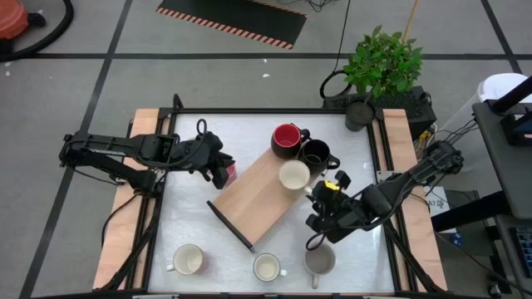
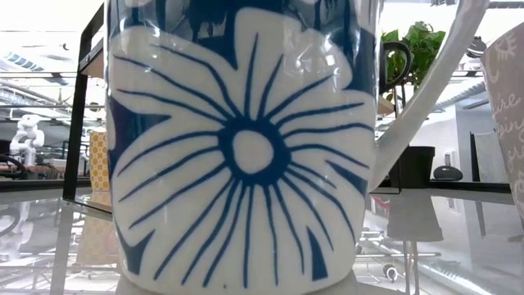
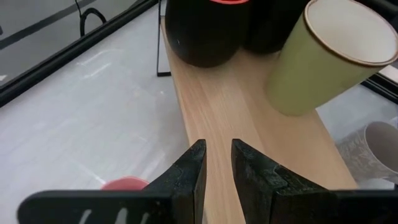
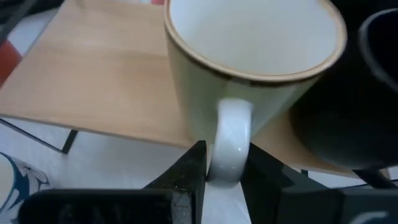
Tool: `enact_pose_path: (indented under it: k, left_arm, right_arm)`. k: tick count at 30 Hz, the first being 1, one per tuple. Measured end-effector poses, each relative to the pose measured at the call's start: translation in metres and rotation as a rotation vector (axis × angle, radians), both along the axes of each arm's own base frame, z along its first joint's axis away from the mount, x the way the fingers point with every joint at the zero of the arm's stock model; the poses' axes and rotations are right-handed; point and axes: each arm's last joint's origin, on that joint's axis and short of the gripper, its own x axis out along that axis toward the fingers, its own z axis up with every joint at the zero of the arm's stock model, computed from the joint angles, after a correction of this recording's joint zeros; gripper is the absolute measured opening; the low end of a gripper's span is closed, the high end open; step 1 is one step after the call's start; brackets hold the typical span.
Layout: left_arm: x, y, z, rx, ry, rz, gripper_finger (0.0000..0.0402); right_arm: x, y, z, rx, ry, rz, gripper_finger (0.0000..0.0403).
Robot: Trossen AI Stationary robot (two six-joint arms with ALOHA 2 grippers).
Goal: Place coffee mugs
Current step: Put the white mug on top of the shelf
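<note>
1. The right gripper (image 4: 222,171) is clamped on the handle of the cream mug (image 4: 249,68), one dark finger on each side of the white loop
2. The cream mug is pale yellowish-cream outside, white inside, with a thin brown line round the rim; in the left wrist view it leans tilted over the far right end of the wooden board (image 3: 249,130)
3. Seen from above, the cream mug (image 1: 294,175) sits at the board's far right corner, just beside the black mug (image 1: 317,154) and near the red mug (image 1: 288,138), which is red inside and dark outside; both stand at the board's far end
4. The left gripper (image 3: 217,171) hangs just left of the board (image 1: 258,195), its fingers drawn close with a thin gap and nothing between them; a small red thing (image 3: 126,183) lies beside it on the table (image 1: 191,224)
5. Along the near edge stand three more mugs, well apart: a white mug (image 1: 189,259) on the left, a flower mug (image 1: 267,267) in the middle, a grey mug (image 1: 319,260) on the right
6. The low view is filled by the flower mug (image 2: 246,147), blue with a large white flower; the grey mug (image 2: 506,106) at the right edge bears faint script too cut off to read
7. A green plant (image 1: 382,62) in a dark pot stands at the far right corner
</note>
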Motion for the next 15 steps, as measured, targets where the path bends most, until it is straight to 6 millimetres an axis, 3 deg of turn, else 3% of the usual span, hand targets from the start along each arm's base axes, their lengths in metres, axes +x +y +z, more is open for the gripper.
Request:
enact_pose_path:
  k: [15]
  left_arm:
    - [-0.0002, 0.0013, 0.0003, 0.046, 0.002, 0.022, 0.0078]
  right_arm:
    - [-0.003, -0.0047, 0.0033, -0.019, 0.012, 0.009, 0.0075]
